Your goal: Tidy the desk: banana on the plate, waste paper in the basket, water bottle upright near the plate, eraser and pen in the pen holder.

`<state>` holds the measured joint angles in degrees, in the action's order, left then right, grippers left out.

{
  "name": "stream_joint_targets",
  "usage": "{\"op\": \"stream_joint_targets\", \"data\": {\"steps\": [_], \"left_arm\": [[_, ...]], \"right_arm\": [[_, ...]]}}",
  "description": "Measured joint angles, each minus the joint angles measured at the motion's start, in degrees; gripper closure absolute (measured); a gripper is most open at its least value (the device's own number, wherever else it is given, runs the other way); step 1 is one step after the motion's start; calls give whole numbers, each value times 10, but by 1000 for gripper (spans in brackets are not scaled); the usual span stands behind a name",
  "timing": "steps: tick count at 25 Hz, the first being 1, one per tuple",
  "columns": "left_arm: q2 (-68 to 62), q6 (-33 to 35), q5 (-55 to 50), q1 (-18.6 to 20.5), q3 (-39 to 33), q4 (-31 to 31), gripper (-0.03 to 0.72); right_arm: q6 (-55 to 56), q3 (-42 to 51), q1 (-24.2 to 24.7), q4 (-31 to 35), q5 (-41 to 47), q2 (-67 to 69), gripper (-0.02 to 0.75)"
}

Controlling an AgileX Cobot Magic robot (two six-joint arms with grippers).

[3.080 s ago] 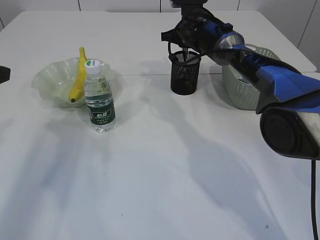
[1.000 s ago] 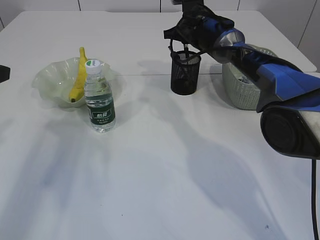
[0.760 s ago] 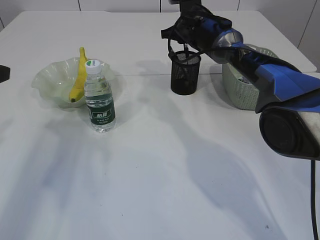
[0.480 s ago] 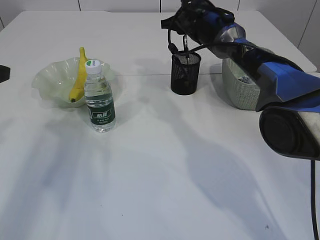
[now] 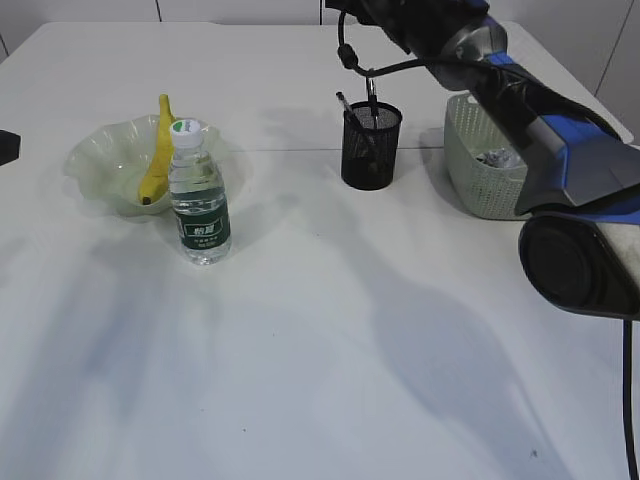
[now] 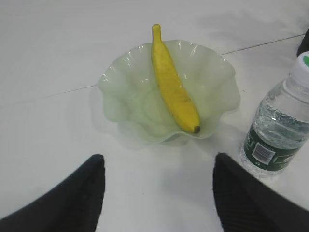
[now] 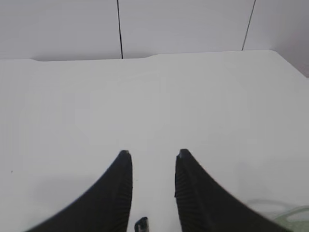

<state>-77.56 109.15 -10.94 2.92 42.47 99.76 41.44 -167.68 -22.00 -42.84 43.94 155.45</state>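
**White desk with the items gathered in their containers**

White tabletop [image 5: 320, 350] is seen carrying every item, and the black mesh pen holder [image 5: 370, 147] is taken as the landmark. Above and to the right of the holder, the blue and black right arm [image 5: 540, 120] is stretched across the frame, its wrist raised clear of the holder's rim. The right gripper [image 7: 153, 157] is shown in its wrist view with the jaws a narrow gap apart and nothing between them; mostly bare table is seen past them.

Just right of the holder, the pale green woven plastic basket [image 5: 482, 160] is placed, with crumpled waste paper [image 5: 495, 157] lying inside. Well to the left of the holder, the translucent pale green scalloped plate [image 6: 169, 92] is set, and the yellow banana [image 6: 171, 84] is laid across it. The clear water bottle with a green label and white cap [image 5: 199, 195] is stood upright just beside the plate, on the side towards the holder.

The left gripper [image 6: 157, 186] is held above the table near the plate, jaws spread wide and empty.

Inside the holder a dark pen [image 5: 347, 107] is leaned, its end projecting above the rim.
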Motion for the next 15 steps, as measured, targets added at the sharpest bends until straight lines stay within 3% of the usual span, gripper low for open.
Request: {"op": "stream_joint_targets", "data": {"steps": [7,15], "left_arm": [[0,0,0,0,10,0,193],[0,0,0,0,63,0,193]], "right_arm": [[-1,-4,0,14,37,-6,507],[-42,-4,0,28,43,-67,725]]}}
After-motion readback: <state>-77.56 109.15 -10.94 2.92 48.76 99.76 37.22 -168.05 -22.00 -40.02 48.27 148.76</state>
